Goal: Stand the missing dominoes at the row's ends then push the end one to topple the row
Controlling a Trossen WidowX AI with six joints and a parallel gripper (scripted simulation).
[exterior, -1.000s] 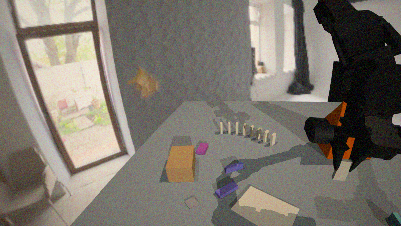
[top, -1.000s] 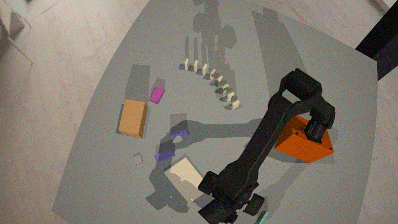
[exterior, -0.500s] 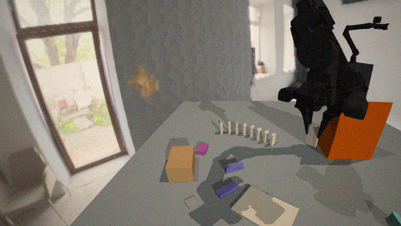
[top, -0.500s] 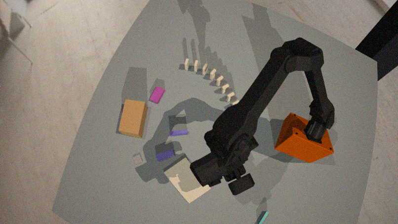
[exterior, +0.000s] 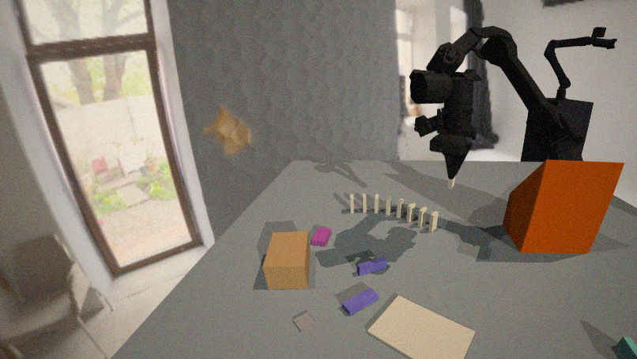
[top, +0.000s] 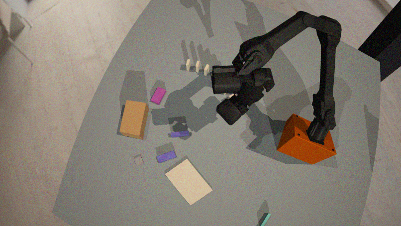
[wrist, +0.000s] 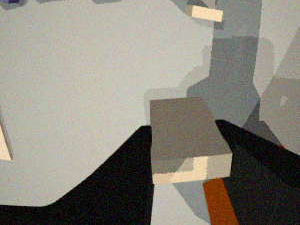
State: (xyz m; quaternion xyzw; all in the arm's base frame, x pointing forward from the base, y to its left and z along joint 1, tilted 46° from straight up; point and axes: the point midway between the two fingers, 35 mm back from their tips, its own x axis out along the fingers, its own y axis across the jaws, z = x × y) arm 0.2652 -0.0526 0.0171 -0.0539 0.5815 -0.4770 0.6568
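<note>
1. Up above the desk (exterior: 446,285), the claw (exterior: 452,175) points straight down and is clamped on a cream domino (exterior: 450,183), whose lower end sticks out below the fingertips.
2. From the wrist view, the held domino (wrist: 189,144) fills the middle between the two dark fingers, with the desk far beneath it.
3. Below and to the side, a row of standing dominoes (exterior: 392,208) runs across the middle of the desk in a gentle curve, each one upright and apart from its neighbour.
4. From the top view, only three of the row's dominoes (top: 197,65) show; the arm's wrist hides the others.
5. The carried domino hangs in the air near the row's end closest to the orange base block (exterior: 561,205), not touching any standing piece.
6. The arm (top: 325,69) rises from that orange block and bends over toward the row.
7. Elsewhere on the desk lie a tan box (exterior: 287,258), a magenta block (exterior: 321,236), two purple blocks (exterior: 359,300), a small grey square (exterior: 303,319) and a flat cream board (exterior: 421,332).
8. A teal piece (top: 265,218) sits at the desk's near edge, well apart from the row.
</note>
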